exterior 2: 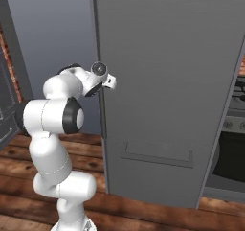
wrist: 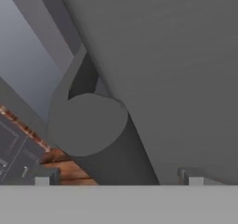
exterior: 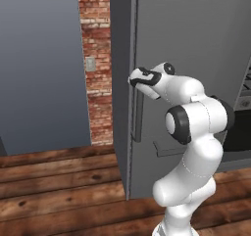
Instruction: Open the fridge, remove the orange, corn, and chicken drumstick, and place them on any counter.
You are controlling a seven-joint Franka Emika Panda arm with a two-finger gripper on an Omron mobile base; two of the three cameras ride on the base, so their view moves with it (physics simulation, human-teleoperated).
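Hand view, closest in: the two fingertips [wrist: 42, 177] sit far apart at the bottom edge, spread wide and gripping nothing. The fridge's bar handle [wrist: 88, 125] runs up between them, seen end-on as a round grey cap, close to the camera but not touched by either tip. Behind it is the flat grey fridge door, with a strip of wooden floor [wrist: 65, 165] at lower left.

Left base view: the gripper [exterior: 133, 81] is up against the handle [exterior: 137, 113] at the left edge of the closed fridge [exterior: 196, 59]. Beyond, a brick wall strip [exterior: 97, 59] with a small switch plate [exterior: 90, 63], and a blue-grey panel to the left.

Right base view: the gripper [exterior 2: 109, 83] is at the door's left edge; the handle shows as a thin dark bar running down below it. This side shows a recessed drawer pull [exterior 2: 158, 155] low on the fridge door and a dark oven [exterior 2: 232, 148] at far right.
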